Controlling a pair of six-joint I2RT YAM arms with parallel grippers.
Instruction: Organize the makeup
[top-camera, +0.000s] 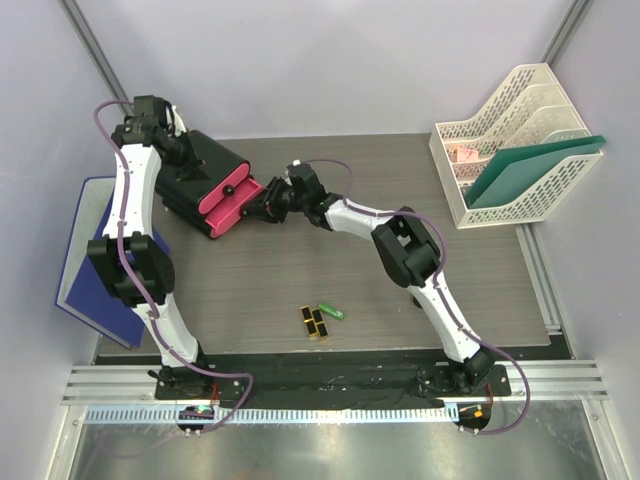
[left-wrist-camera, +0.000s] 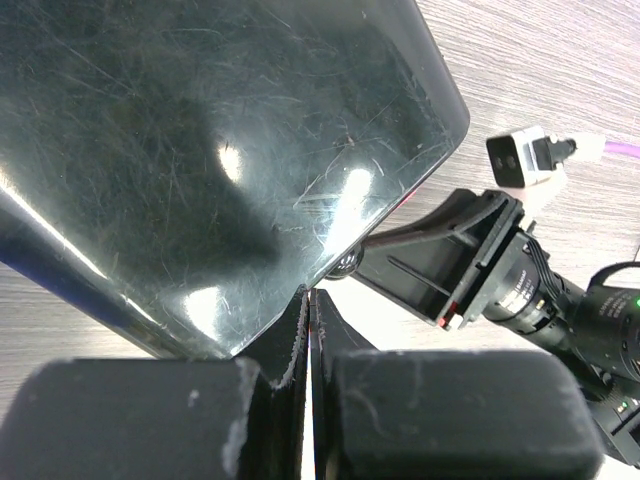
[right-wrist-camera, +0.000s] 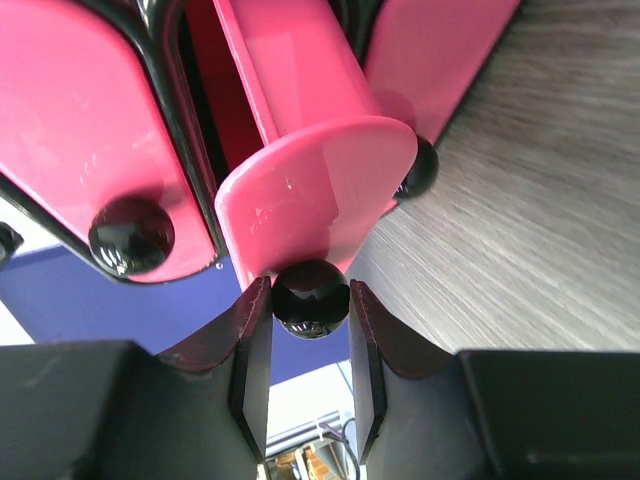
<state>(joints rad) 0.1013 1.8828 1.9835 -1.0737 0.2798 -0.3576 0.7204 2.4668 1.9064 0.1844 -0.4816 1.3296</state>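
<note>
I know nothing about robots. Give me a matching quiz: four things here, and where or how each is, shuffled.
1 right gripper
2 left gripper
3 green tube
4 green folder

A in the white file rack
B shut, at the black box
C closed on a pink drawer's black knob
D on the table by the lipsticks

Pairs: 1-C, 2-B, 3-D, 4-A

Grey wood-grain bench (top-camera: 400, 200). Carries at far left a glossy black plastic box (top-camera: 205, 160) with pink drawers (top-camera: 232, 200) and black ball knobs (right-wrist-camera: 131, 235), one drawer drawn partway out. Holds at far right a white perforated plastic file rack (top-camera: 530, 85). Near the front middle, small black-and-gold lipsticks (top-camera: 315, 323) side by side, short green tube (top-camera: 331, 312) just beside them.
</note>
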